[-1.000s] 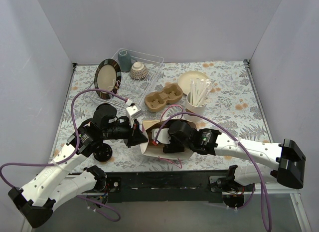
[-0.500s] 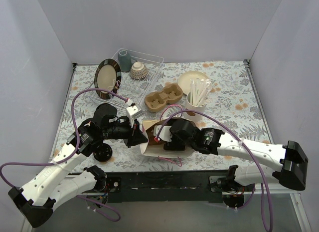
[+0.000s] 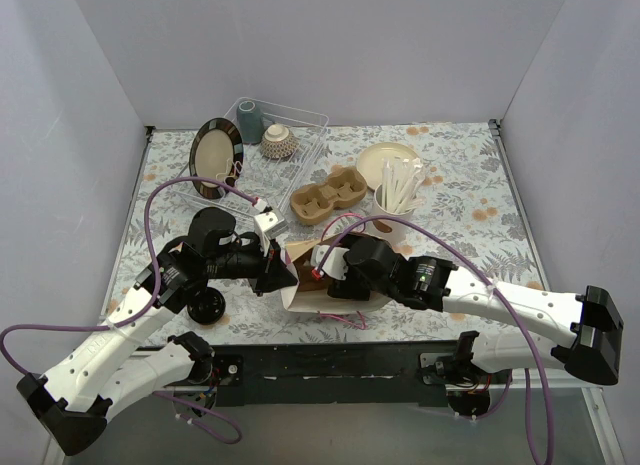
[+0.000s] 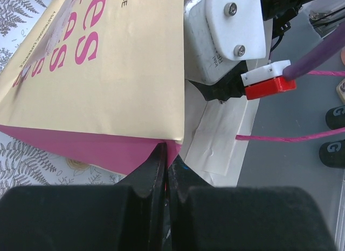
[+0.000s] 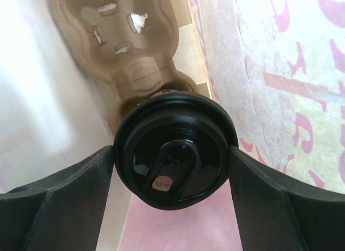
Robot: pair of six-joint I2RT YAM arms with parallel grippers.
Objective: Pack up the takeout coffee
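Observation:
A takeout coffee [image 5: 173, 127], seen from above by its round black lid, sits between my right gripper's [image 5: 172, 154] fingers, which touch both sides of the lid. It is inside the cream and pink paper bag [image 5: 280, 62], just over a brown pulp cup carrier [image 5: 121, 40] that lies in the bag. In the top view the right gripper [image 3: 330, 277] reaches into the bag [image 3: 297, 297] near the table's front edge. My left gripper [image 4: 166, 151] is shut on the bag's pink edge [image 4: 97, 148], and it also shows in the top view [image 3: 279, 275].
A round black thing [image 3: 208, 305] lies beside the left arm; I cannot tell if a cup is under it. A second pulp carrier [image 3: 328, 193], a white cup of utensils [image 3: 395, 207], a pale plate [image 3: 385, 157] and a dish rack [image 3: 300, 120] stand behind.
The right forearm has swung slightly to the right while its gripper stays in the bag's mouth. The left arm and the bag have not moved.

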